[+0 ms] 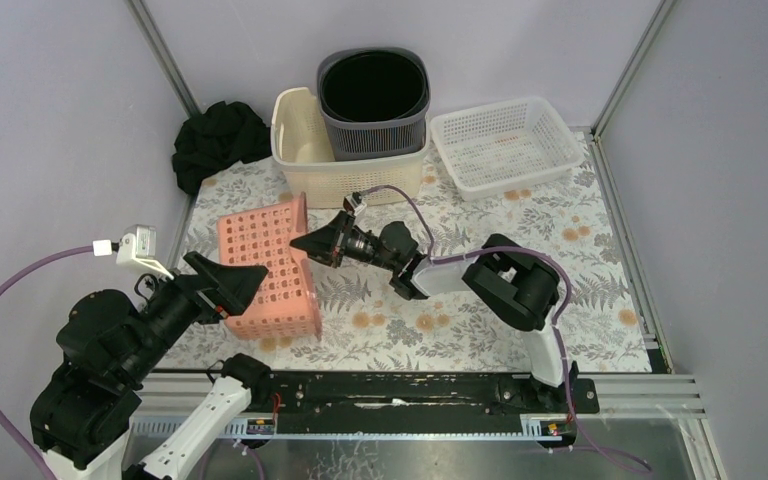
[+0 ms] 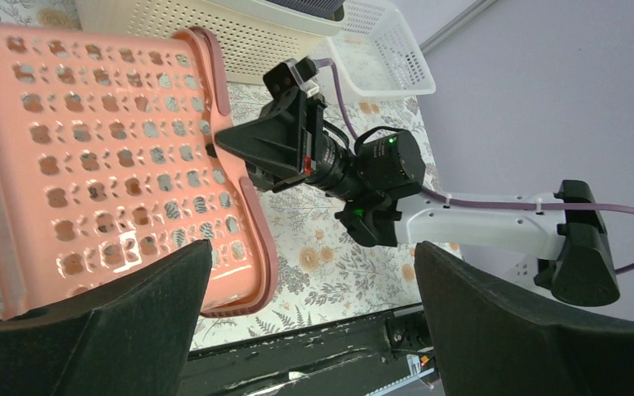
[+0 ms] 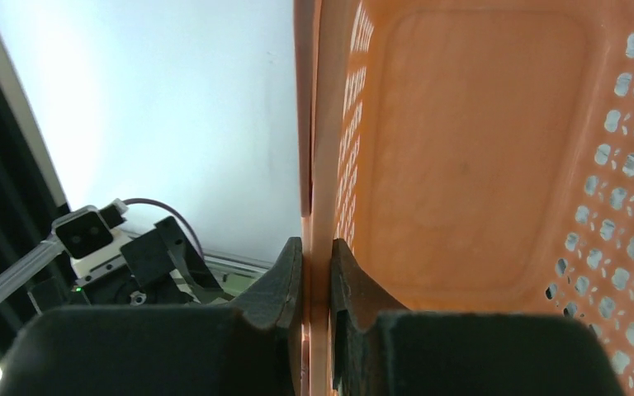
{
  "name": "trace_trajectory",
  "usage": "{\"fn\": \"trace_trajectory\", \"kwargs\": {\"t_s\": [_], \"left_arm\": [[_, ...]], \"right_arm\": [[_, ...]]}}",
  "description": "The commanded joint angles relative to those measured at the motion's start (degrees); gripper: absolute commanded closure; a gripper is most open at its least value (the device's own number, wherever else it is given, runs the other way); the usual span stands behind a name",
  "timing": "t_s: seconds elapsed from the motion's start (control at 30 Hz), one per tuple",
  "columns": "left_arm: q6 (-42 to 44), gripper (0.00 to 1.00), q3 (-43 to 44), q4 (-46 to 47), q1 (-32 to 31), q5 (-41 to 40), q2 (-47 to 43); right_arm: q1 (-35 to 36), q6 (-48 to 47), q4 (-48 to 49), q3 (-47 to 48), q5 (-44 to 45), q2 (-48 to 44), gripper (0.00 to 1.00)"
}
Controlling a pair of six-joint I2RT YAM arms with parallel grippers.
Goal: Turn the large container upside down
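— Where is the pink basket (image 1: 270,265)?
— Tipped on its side on the desk (image 1: 480,320). The right claw (image 3: 317,264) pinches its rim. The left claw (image 2: 312,252) gapes beside it. A cream basket (image 1: 310,160) stands behind.

From the right wrist you see the pink basket (image 3: 479,165) cut off at top, right and bottom; the left wrist view crops it at the left edge. Inside the grey bin (image 1: 375,135), you see only darkness
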Motion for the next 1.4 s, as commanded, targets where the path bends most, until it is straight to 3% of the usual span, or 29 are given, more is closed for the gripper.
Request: {"fn": "trace_trajectory", "kwargs": {"t_s": [0.0,0.17,0.6,0.77,0.83,0.93,1.13,1.23,1.37], "left_arm": [[0.21,0.0,1.36,-0.68,-0.16,-1.16,0.46],[0.08,0.0,-0.09,-0.07,-0.16,-1.09,0.72],[-0.06,0.0,-1.97,0.72,-0.16,-0.8,0.52],[-0.13,0.0,-2.73,0.62,-0.2,-0.73,0.36],[-0.35,0.0,-3.12,0.63,-0.14,-0.64,0.29],[-0.56,0.0,-3.53,0.63,-0.15,-0.56,0.26],[-1.0,0.0,-4.05,0.63,-0.15,-0.38,0.17],[-1.2,0.0,-4.46,0.63,-0.16,-0.22,0.12],[-1.37,0.0,-5.23,0.91,-0.15,-0.1,-0.01]], "right_arm": [[0.66,4.73,15.44,5.98,4.78,2.46,1.0],[0.73,6.52,23.2,4.81,9.66,6.99,1.0],[-1.07,0.69,23.3,-6.95,10.8,8.57,1.0],[-3.61,-0.56,23.08,-17.79,9.68,5.65,0.8],[-4.64,-1.08,23.08,-21.34,8.87,4.56,0.66],[-5.89,-1.39,22.89,-25.21,7.22,3.8,0.54],[-7.94,-0.8,19.47,-30.33,4.2,4.22,0.42],[-8.5,-2.14,12.86,-32.09,3.06,2.54,0.35],[-9.02,-6.97,-5.02,-31.16,1.16,-2.54,0.27]]}}
